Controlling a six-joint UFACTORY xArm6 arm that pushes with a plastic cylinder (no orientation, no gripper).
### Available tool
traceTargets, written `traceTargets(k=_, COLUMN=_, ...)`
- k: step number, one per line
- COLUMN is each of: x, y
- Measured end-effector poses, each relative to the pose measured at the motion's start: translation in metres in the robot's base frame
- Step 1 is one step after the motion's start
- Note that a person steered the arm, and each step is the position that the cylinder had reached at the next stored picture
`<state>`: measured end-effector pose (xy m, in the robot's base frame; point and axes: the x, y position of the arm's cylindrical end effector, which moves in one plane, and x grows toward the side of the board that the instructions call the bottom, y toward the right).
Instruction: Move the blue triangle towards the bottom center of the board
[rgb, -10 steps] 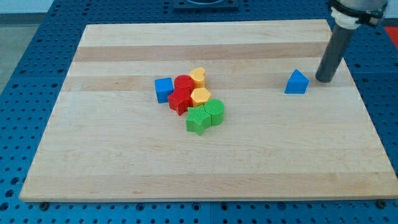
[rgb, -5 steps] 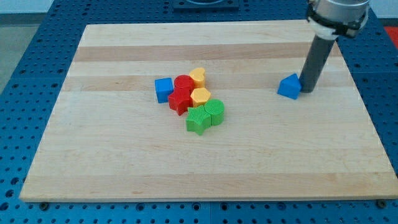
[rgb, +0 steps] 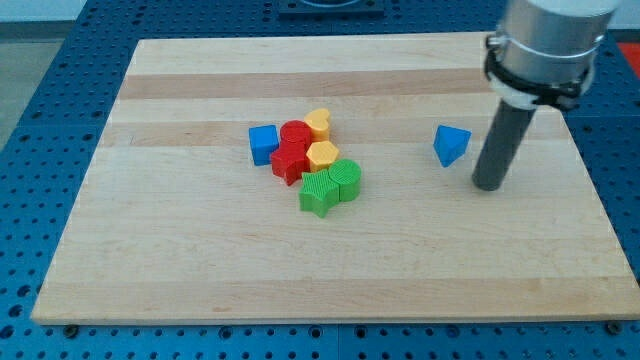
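Note:
The blue triangle (rgb: 451, 145) lies on the wooden board (rgb: 330, 270), right of the middle. My tip (rgb: 487, 186) rests on the board just to the triangle's lower right, with a small gap between them. The dark rod rises from the tip toward the view's top right.
A cluster sits left of centre: a blue cube (rgb: 263, 144), a red cylinder (rgb: 294, 133), a red star (rgb: 290, 162), a yellow heart (rgb: 318, 124), a yellow hexagon (rgb: 322, 155), a green star (rgb: 319, 192) and a green cylinder (rgb: 346, 179).
My tip came from the triangle's upper right, pushed it leftward and turned it, then moved down to its lower right. The cluster has not moved.

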<state>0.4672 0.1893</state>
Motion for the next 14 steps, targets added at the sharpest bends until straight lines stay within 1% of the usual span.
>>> traceTargets(k=1, x=-0.026, y=0.026)
traceTargets(k=2, x=-0.053, y=0.026)
traceTargets(k=4, x=-0.056, y=-0.019)
traceTargets(k=7, x=-0.055, y=-0.065)
traceTargets(k=8, x=-0.089, y=-0.065)
traceTargets(k=9, x=-0.110, y=-0.074)
traceTargets(k=10, x=-0.109, y=-0.092)
traceTargets(k=11, x=-0.092, y=-0.096)
traceTargets(k=13, x=-0.043, y=-0.096)
traceTargets(k=14, x=-0.006, y=-0.096)
